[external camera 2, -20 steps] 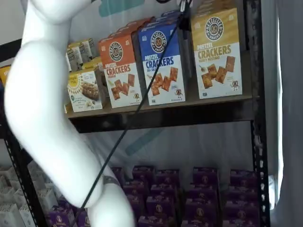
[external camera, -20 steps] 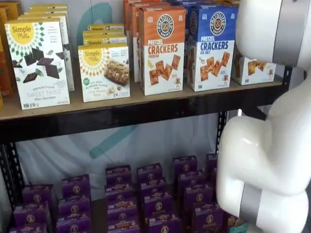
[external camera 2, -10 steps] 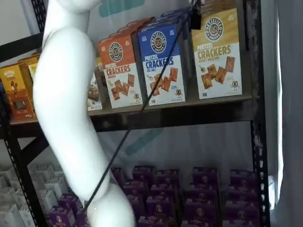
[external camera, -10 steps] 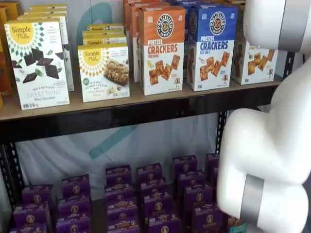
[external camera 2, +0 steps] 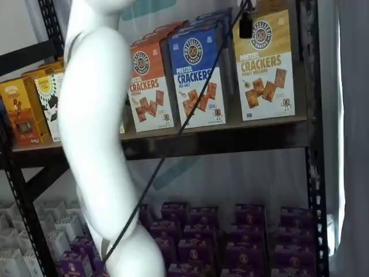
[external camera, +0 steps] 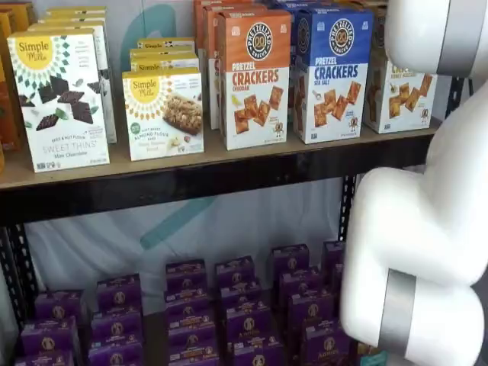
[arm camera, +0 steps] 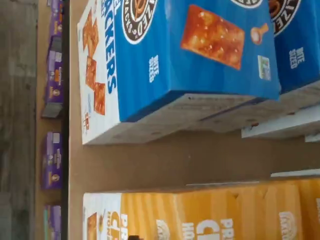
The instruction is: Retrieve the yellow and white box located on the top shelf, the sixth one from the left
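top shelf (external camera 2: 230, 135), gripper (external camera 2: 246, 26) above yellow and white box (external camera 2: 266, 69)

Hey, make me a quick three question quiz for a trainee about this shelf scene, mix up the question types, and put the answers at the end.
1. True or false: the yellow and white box stands upright on the top shelf.
2. Which carton stands right beside it? A) blue Sea Salt carton B) a purple box C) a Simple Mills box
3. Fill in: in a shelf view, a black ____ runs diagonally in front of the cartons.

Key: 1 true; 2 A; 3 cable. The jaws' state cannot be told.
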Tool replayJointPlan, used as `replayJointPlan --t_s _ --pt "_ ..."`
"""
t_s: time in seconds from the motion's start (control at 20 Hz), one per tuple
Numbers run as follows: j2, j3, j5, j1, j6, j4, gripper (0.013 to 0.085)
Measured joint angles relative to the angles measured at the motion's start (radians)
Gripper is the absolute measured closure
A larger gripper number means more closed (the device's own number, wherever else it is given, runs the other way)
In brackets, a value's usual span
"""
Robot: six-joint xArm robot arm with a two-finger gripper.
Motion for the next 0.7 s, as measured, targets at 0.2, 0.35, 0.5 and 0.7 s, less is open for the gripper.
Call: replayJointPlan --t_s 0.2,0.35,0.5,0.7 --pt "0.059 -0.091 0.070 0.024 0.022 -0.056 0.0130" --pt "0.085 -0.134 0.104 0.039 0.030 -0.092 0.0130" --pt "0.110 -0.174 0.143 0.054 0.038 -0.127 0.0130" --pt "0.127 -0.203 0.177 0.073 0.045 -0.170 0.0130"
